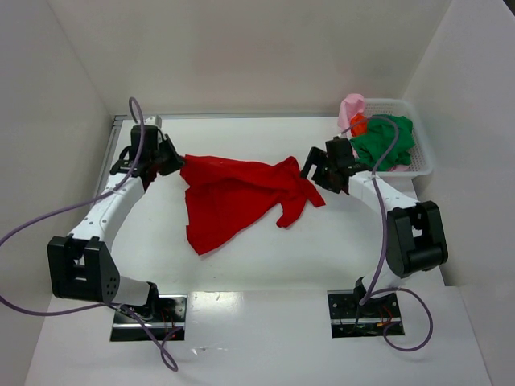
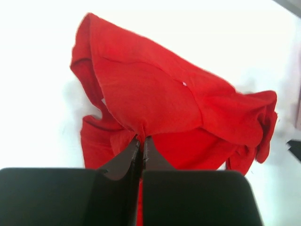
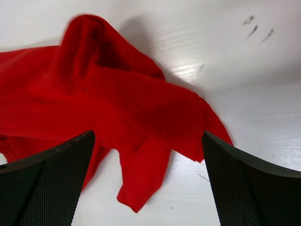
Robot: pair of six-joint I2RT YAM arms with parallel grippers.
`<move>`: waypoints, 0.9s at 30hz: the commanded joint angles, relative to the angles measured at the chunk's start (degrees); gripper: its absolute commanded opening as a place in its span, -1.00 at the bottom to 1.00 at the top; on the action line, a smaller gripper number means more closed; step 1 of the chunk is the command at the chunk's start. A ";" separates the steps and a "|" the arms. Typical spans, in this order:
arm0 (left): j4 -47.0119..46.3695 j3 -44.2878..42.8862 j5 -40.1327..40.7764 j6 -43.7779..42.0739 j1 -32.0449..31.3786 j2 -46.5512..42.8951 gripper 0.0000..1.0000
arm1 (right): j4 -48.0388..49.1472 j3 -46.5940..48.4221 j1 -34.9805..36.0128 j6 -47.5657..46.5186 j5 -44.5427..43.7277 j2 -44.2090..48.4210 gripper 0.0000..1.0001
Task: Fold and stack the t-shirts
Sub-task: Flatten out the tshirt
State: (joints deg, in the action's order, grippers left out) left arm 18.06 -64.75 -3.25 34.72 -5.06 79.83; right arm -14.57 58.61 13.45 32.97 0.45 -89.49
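Your left gripper sits closest, its jaws clenched on a pinch of the red t-shirt. That shirt lies crumpled mid-table between both arms, with its left end gathered into the pinch. Your right gripper hovers over the shirt's right end with jaws spread wide, grasping nothing.

With only one spot held, a pull to the left would likely drag the whole bunch rather than spread it. The overlapped layers could also get pressed in as creases.

The green t-shirt, pink t-shirt and orange t-shirt wait in the white basket just behind your right arm, and a wide swing there could knock it. Your left gripper is near the wall, so room there is scarce. More open room shows on the table toward the bases.
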 commanded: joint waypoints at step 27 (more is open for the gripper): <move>-4.35 -8.46 -10.47 -0.62 5.24 0.50 -0.94 | 1.91 -7.63 -0.18 2.89 -1.50 -1.03 0.55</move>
State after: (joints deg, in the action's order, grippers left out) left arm 16.53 -72.36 -12.25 34.52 -0.19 80.23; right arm -15.62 50.09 13.45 35.33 0.62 -89.60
